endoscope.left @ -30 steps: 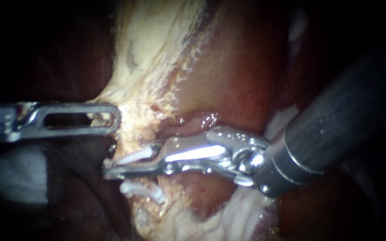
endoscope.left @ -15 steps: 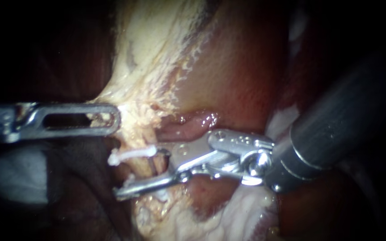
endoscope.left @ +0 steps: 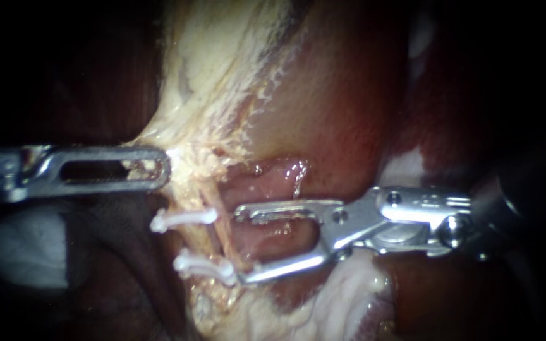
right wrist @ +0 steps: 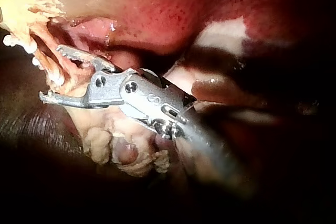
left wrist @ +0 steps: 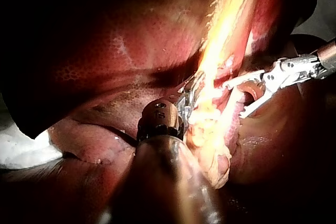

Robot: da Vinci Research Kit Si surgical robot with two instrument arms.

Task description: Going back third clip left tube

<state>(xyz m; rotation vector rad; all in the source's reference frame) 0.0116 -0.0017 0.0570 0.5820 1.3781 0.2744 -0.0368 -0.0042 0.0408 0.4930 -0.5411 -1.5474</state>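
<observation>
Dark red liver [endoscope.left: 349, 95] all around, left instrument [endoscope.left: 159, 167] with jaws clamped on pale tissue [endoscope.left: 188, 136], right instrument [endoscope.left: 240, 245] with jaws wide apart beside the tube [endoscope.left: 215, 235] and two white clips [endoscope.left: 184, 219]; looks like the pull-back step, so next: draw straight back, touching no clip.

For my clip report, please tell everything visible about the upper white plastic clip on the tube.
The upper white plastic clip is a slim bar with knobbed ends. It lies shut and nearly level across the pale yellowish tube, its left end jutting over dark background. A second white clip sits below, apart. The silver right instrument reaches near its right end without touching.
</observation>
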